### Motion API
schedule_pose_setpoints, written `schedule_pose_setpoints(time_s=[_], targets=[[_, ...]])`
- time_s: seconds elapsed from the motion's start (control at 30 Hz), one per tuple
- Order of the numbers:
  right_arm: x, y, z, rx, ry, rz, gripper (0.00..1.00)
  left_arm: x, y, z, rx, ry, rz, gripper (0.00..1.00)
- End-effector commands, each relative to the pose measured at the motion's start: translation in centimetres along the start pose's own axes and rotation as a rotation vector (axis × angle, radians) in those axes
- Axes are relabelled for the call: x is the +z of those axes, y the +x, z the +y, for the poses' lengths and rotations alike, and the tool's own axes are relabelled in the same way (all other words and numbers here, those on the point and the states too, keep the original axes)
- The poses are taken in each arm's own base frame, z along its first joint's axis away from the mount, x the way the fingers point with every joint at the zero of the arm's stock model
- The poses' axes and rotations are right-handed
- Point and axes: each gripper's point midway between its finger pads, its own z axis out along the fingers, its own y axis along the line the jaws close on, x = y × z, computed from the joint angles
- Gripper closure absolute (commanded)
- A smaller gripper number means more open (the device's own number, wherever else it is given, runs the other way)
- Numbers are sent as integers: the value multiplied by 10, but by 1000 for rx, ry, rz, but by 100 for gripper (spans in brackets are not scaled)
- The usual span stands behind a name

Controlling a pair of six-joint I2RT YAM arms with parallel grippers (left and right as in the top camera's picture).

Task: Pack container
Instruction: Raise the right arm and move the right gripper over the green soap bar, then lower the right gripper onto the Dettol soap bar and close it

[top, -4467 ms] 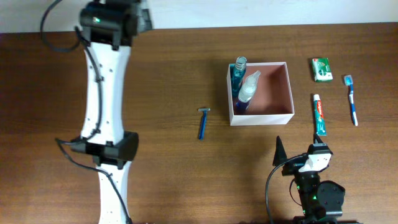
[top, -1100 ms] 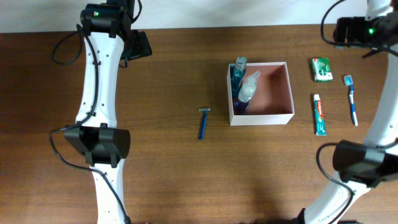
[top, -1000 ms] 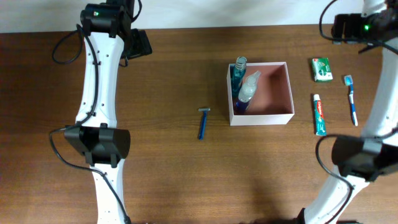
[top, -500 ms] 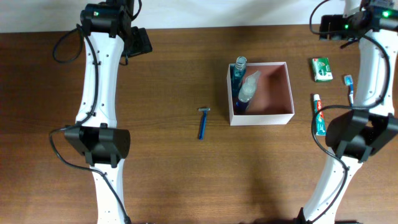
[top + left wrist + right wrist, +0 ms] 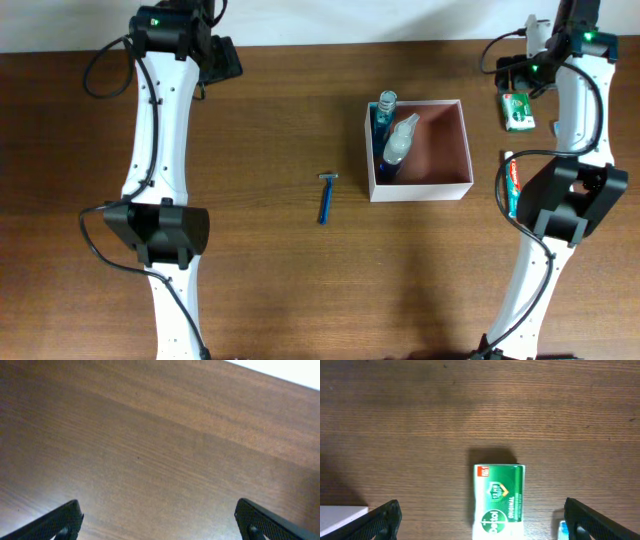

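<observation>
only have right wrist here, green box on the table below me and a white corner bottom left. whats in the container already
Observer: A blue bottle and a clear spray bottle sit along the left side of the container.
Operator: anything loose on its far side from me
Observer: A blue razor lies on the table left of it, apart from the wall.
Operator: and the left arm
Observer: The left gripper is open over bare wood near the far edge, holding nothing.
</observation>
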Motion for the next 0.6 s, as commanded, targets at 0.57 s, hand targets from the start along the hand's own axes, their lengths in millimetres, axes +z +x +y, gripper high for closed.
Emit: schedule_pose_setpoints(time_s=[0.57], targets=[[31,41,-11,31,-43,125,1,0,-15,-1,-29,-1,-63,1]])
